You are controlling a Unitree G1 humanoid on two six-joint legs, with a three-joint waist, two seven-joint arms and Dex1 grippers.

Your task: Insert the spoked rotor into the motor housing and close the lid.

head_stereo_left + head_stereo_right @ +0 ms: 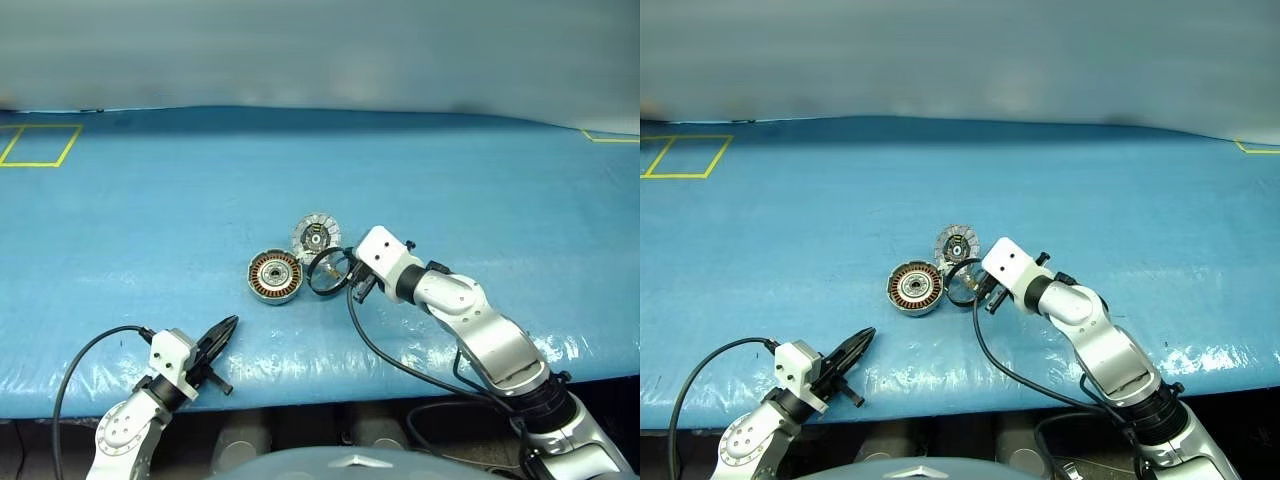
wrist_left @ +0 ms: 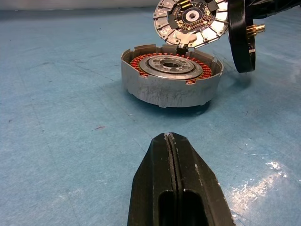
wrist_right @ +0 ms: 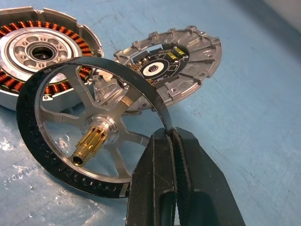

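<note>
Pinching only the spoked rotor's (image 3: 70,136) rim, the right gripper (image 3: 168,136) is risking it twisting against the motor housing (image 1: 275,276); the left gripper (image 2: 170,141) is sitting closed, empty.

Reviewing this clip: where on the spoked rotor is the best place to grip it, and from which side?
By its thin black rim, edge-on from outside, as the right tool pinches the spoked rotor now. That leaves the spokes and the protruding brass shaft free to drop into the motor housing.

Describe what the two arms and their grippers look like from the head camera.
Both arms are white and silver, built of rounded segments with dark joint bands. Each ends in a white wrist block carrying a gripper of two tapered black fingers: the left gripper and the right gripper. A black cable loops from each wrist back toward the body.
</note>
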